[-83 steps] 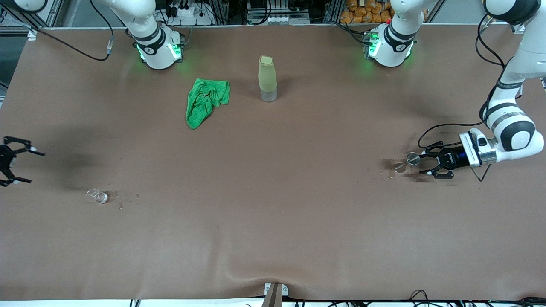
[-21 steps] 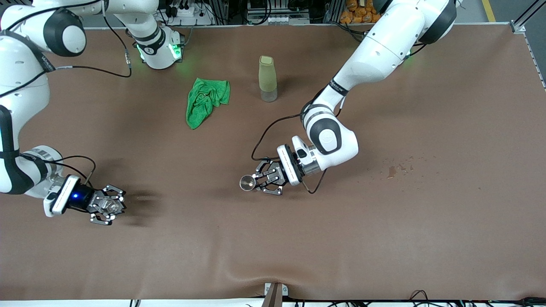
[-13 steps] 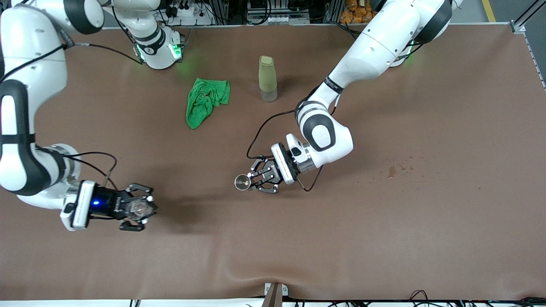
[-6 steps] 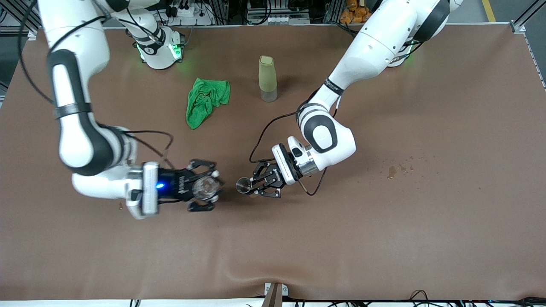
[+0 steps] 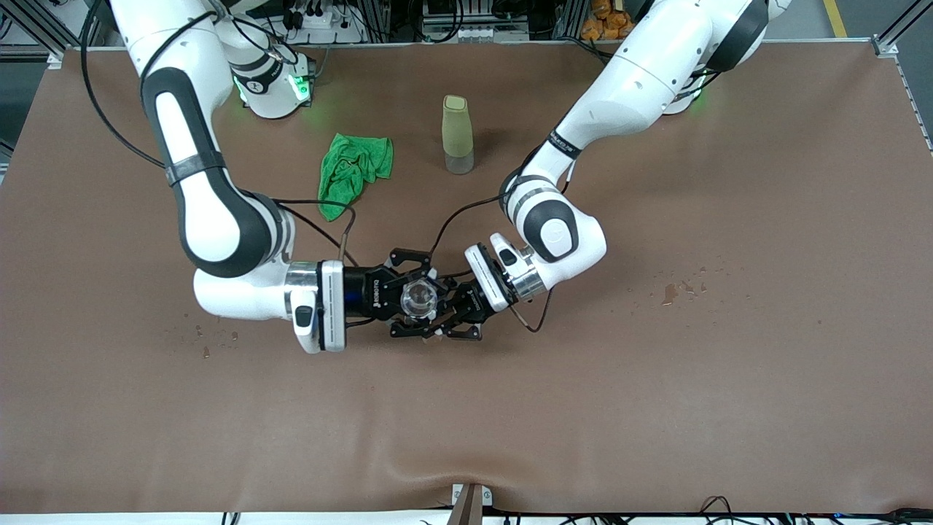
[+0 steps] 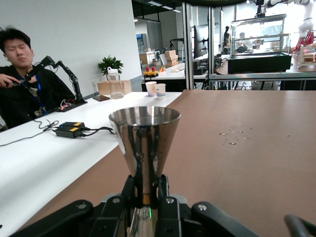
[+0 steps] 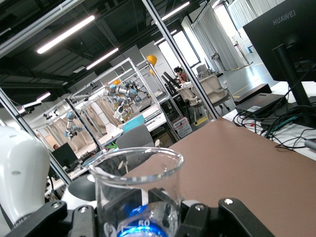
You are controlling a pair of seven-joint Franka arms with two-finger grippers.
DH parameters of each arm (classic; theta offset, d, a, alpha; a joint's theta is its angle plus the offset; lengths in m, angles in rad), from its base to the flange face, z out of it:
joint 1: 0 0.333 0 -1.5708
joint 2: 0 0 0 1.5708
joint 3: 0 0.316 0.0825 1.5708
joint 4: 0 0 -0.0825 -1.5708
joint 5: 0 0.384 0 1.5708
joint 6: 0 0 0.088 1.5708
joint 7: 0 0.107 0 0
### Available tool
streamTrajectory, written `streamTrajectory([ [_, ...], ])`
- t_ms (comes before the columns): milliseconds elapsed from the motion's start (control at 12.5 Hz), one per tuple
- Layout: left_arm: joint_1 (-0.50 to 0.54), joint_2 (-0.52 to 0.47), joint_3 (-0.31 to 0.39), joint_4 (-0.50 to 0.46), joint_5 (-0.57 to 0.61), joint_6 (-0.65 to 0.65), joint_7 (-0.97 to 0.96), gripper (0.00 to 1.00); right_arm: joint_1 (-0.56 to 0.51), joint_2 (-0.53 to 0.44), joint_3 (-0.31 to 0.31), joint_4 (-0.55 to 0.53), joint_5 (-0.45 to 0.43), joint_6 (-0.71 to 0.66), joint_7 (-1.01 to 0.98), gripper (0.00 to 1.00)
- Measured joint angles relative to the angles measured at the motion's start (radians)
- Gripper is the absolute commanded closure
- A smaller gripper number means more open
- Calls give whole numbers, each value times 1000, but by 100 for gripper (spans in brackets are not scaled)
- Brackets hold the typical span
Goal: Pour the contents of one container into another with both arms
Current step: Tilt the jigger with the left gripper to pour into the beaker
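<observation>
My right gripper (image 5: 417,300) is shut on the clear beaker (image 5: 418,296), holding it tipped over the middle of the table. In the right wrist view the beaker (image 7: 136,190) is between the black fingers (image 7: 197,217) of that gripper (image 7: 140,219). My left gripper (image 5: 446,315) meets it from the left arm's end and is shut on the silvery metal cup. The front view hides the cup under the beaker and the fingers. In the left wrist view the metal cup (image 6: 144,140) stands upright, its narrow stem pinched in the left gripper (image 6: 146,190).
A tall yellowish-green bottle (image 5: 457,135) and a crumpled green cloth (image 5: 352,173) lie farther from the front camera, toward the bases. Wet spots mark the brown mat (image 5: 674,290) toward the left arm's end, and more wet spots (image 5: 208,343) toward the right arm's end.
The right arm has carried the beaker from its end of the table to the middle, over the metal cup. The left gripper has risen and moved in to the middle.
</observation>
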Motion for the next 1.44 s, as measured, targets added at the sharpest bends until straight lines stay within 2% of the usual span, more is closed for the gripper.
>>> streamTrajectory([
  [160,10,6,4,-1,-3,-17,37,100,28,-39,0,-35,25,48,37,100],
  [399,38,8,6,-5,-25,-71,85,100,77,-156,0,-132,35,129,157,100],
  [638,51,8,5,-14,-39,-114,95,100,81,-225,-5,-199,37,138,311,100],
  [1117,50,8,-23,-39,-90,-146,102,100,80,-236,-20,-214,38,139,585,100],
  [1436,55,8,-38,-64,-90,-147,102,100,79,-236,-21,-219,40,139,621,100],
])
